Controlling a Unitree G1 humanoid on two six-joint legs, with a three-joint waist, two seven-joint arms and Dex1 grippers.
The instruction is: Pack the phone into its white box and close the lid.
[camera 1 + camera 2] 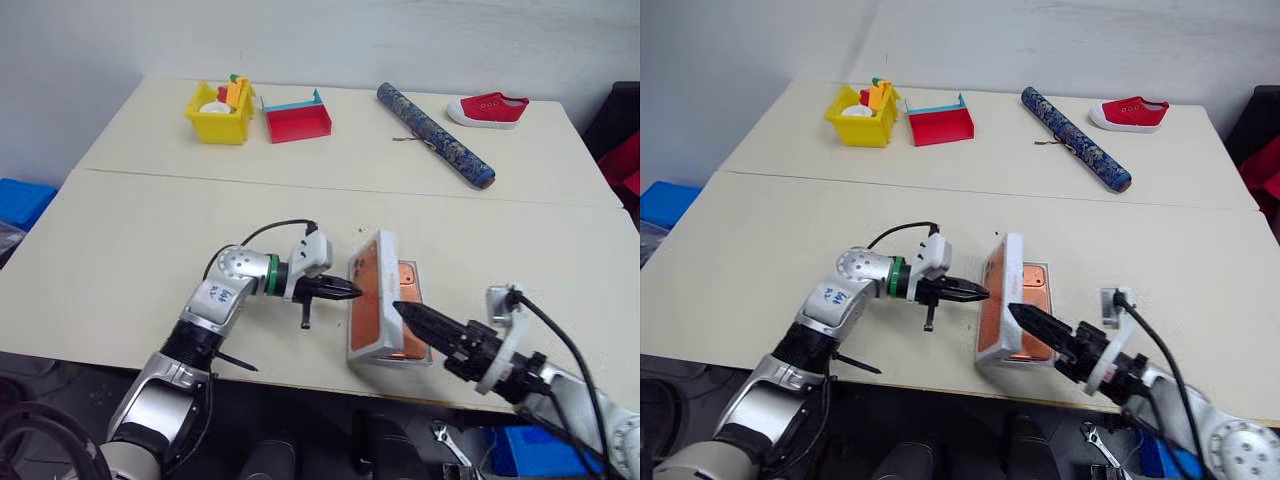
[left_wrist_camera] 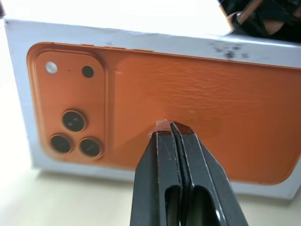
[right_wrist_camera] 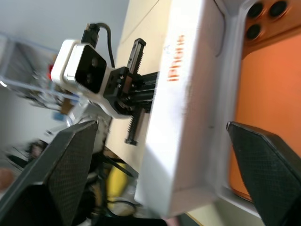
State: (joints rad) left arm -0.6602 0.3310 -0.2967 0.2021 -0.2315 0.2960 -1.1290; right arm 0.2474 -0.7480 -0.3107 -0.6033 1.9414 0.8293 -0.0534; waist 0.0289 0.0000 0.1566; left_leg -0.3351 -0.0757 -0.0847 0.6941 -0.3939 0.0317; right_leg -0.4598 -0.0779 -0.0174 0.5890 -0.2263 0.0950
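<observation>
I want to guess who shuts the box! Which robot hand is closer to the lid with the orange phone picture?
Left. The left gripper, shut, has its tips at the tilted lid's printed face. The right gripper, open, sits just off the lid's other side, over the phone.

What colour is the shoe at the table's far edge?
Red with a white sole, clearest in the left eye view.

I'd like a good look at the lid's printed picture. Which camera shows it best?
The left wrist view: the lid faces it squarely, camera lenses and all. The eye views show it tilted on edge; the right wrist view shows mainly its white side.
</observation>
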